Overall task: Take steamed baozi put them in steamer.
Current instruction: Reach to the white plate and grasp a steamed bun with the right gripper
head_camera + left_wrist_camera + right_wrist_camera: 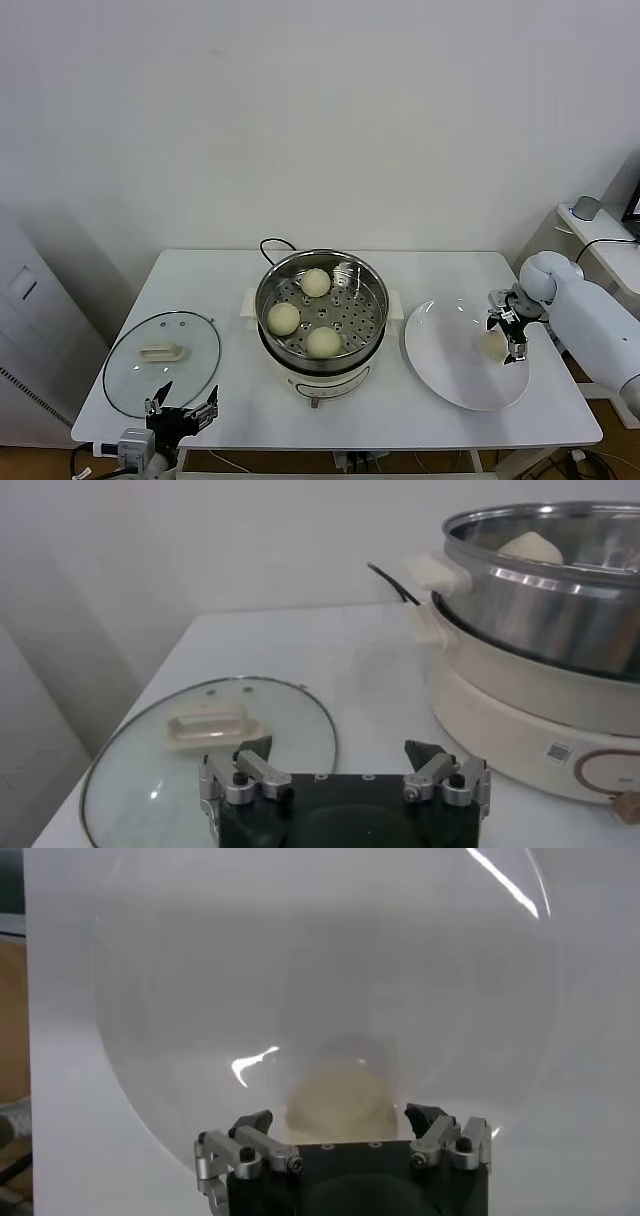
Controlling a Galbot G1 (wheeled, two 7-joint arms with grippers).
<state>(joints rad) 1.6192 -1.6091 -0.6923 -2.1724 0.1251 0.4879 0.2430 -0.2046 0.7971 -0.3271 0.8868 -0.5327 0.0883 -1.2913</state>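
Baozi [493,344], the last, lies right of centre on the plate [440,370] between the spread right claw [505,335]; a shallow pinch could roll it off.

Table [420,265]: white, rectangular, against plain white wall [320,110].

Lid [162,362]: round glass, cream handle at centre, lying flat on table's left front corner, handle up. Rim metal-edged, small holes/fittings near edge in left wrist view.

Plate [450,372]: flat, white, round, on table's right side, front edge near table edge.

Grey cabinet [30,330] at far left beside table. Second white surface [610,235] far right w/ small grey rounded object [586,208] on it.
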